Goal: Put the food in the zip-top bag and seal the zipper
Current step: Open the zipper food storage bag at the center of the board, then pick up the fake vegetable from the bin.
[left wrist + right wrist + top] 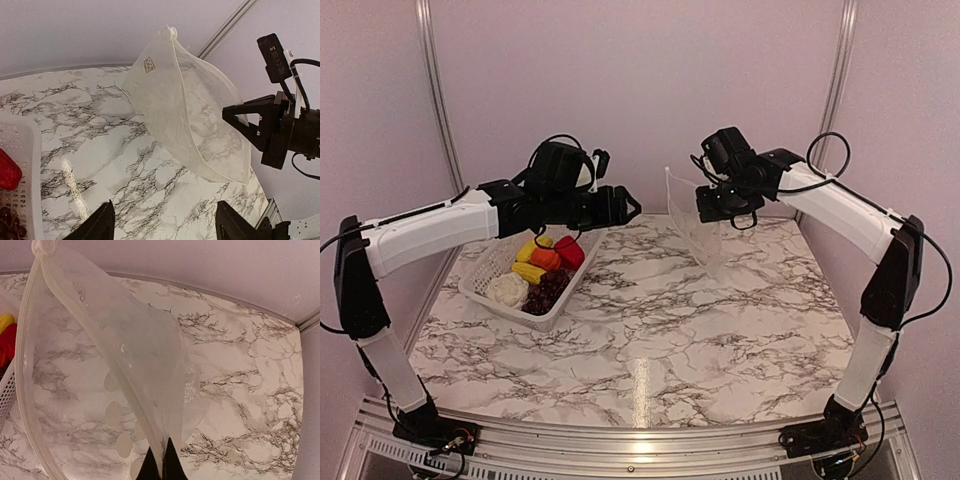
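The clear zip-top bag (698,228) hangs above the back of the table with its mouth gaping towards the front. My right gripper (708,212) is shut on the right-hand rim of the bag's mouth, its fingertips (167,467) pinching the plastic. The pale zipper (21,360) curves along the open mouth edge. My left gripper (165,227) stands open and empty a short way left of the bag (185,115). The food lies in the white basket (485,285): red pepper (569,250), orange fruit (546,259), yellow pieces (528,272), cauliflower (507,290) and grapes (550,288).
The basket (22,150) sits at the left side of the marble table (670,330), below the left arm's forearm. Pale walls with metal corner posts (435,90) close in the back and sides.
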`<state>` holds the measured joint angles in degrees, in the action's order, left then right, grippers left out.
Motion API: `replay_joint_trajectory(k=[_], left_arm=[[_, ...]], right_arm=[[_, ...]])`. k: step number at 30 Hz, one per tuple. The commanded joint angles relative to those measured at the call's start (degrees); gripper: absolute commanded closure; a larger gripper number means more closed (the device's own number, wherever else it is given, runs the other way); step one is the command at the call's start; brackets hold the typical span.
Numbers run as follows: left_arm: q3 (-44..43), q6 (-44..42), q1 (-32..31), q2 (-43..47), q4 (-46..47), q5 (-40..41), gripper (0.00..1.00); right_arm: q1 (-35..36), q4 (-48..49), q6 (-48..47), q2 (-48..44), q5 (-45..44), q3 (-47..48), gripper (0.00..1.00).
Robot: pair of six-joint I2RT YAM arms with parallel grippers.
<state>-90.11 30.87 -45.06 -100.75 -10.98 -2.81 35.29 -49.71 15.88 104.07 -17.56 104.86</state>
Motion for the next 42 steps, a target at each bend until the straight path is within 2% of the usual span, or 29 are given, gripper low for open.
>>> replay_joint_trajectory(k=[1,8,12,16,20,21,22,25,30,35,42], left_arm=[[5.7,-4.3,3.5,7.4,-3.5,5.8,0.28],[10.1,-2.8,11.0,11.3,-14.3,11.5,0.28],[8.7,-0.8,14.4,8.8,-21.9,14.3,0.26],[8.1,-1.7,16.0,5.7,-23.3,15.0,0.24],[4.5,-5.0,16.6,1.0,-24.5,15.0,0.15],[3.4,-5.6,16.9,-0.3,-25.3,15.6,0.04],[2.1,-6.2,17.2,-1.7,-26.0,16.0,0.01],[0.0,-8.7,18.1,-4.8,-26.6,16.9,0.01],[-3.3,-14.8,18.7,-9.8,-27.5,17.5,0.07],[-6.0,-16.8,18.8,-13.6,-30.2,20.6,0.09],[-8.8,-18.3,18.8,-18.4,-30.3,19.6,0.08]], right_arm=[[-2.2,0.1,-2.7,-1.0,-1.1,1.7,1.0],[-3.6,-0.6,-4.4,-1.3,-3.6,2.0,1.0],[-3.7,-0.6,-4.4,-0.9,-1.6,1.7,1.0],[-3.6,-0.3,-4.1,0.1,2.2,1.3,1.0],[-3.5,-0.8,-4.5,0.8,4.0,2.0,1.0],[-3.4,-1.2,-4.8,0.9,4.2,2.3,1.0],[-3.5,-1.4,-5.0,1.0,4.4,2.6,1.0],[-3.5,-1.8,-5.4,1.0,5.3,3.0,1.0],[-3.5,-2.6,-5.1,1.1,7.1,3.6,1.0],[-3.3,-2.9,-4.6,1.1,8.0,3.7,1.0],[-2.8,-2.7,-4.2,1.2,9.0,3.1,1.0]])
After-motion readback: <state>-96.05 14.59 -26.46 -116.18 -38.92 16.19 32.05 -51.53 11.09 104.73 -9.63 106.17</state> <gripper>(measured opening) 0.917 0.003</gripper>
